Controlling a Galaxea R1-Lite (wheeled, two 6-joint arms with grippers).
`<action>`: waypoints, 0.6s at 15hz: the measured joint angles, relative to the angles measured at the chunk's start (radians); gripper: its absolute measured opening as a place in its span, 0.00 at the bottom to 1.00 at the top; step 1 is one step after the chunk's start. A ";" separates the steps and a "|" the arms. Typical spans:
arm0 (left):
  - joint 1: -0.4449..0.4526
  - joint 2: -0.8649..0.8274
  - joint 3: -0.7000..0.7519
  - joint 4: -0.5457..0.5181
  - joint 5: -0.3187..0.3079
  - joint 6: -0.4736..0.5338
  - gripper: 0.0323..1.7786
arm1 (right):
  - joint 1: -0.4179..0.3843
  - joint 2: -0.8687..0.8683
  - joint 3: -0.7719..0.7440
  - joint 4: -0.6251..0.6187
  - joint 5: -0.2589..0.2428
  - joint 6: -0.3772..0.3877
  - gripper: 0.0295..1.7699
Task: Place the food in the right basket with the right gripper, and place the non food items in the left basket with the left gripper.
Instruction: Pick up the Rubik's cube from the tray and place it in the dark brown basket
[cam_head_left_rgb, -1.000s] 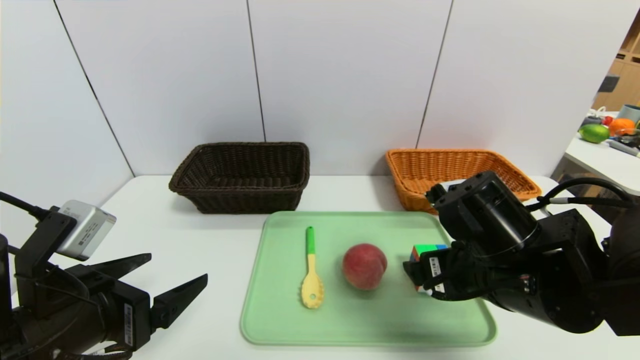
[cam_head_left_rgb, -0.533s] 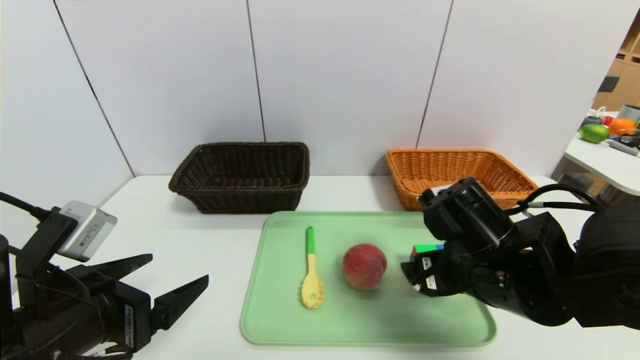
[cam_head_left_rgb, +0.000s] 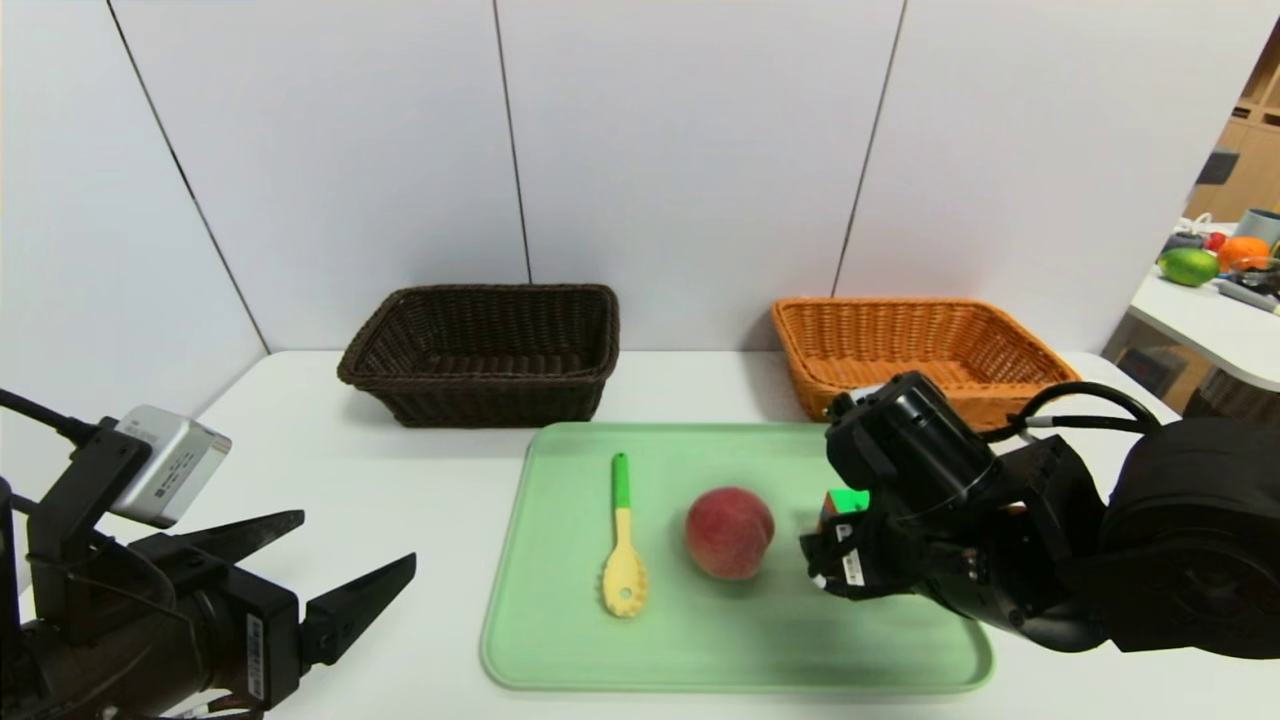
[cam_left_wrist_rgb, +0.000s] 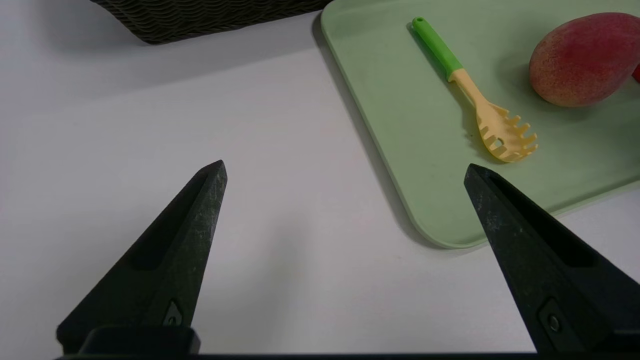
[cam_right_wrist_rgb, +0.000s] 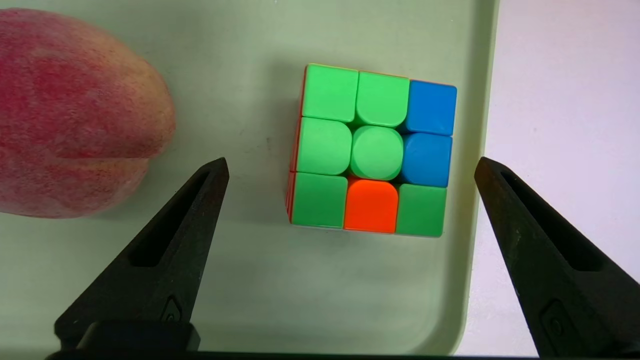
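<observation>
Gaping right gripper (cam_right_wrist_rgb: 352, 161), seemingly above cube (cam_right_wrist_rgb: 376, 150)

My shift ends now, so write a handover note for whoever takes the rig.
Right gripper: open, empty, over the tray by the cube.
Left gripper: open, empty, parked left of the tray.
On the tray: spoon, peach, cube.
Done: nothing seen in the dark basket or orange basket.
Left: peach to orange basket, right gripper; spoon and cube to dark basket, left gripper.

Black tapered fingers (cam_left_wrist_rgb: 200, 225), silver wrist camera (cam_head_left_rgb: 175, 465), black cables (cam_head_left_rgb: 1090, 400), white labels (cam_head_left_rgb: 255, 655)
</observation>
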 joint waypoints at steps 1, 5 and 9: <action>0.000 -0.001 0.000 0.000 0.000 0.000 0.95 | -0.001 0.000 0.003 0.000 0.000 -0.001 0.96; -0.004 -0.003 0.001 0.001 -0.001 0.000 0.95 | -0.004 0.003 0.020 -0.002 0.000 0.010 0.96; -0.008 -0.003 0.002 0.001 -0.001 0.000 0.95 | -0.003 0.006 0.033 -0.029 0.000 0.010 0.75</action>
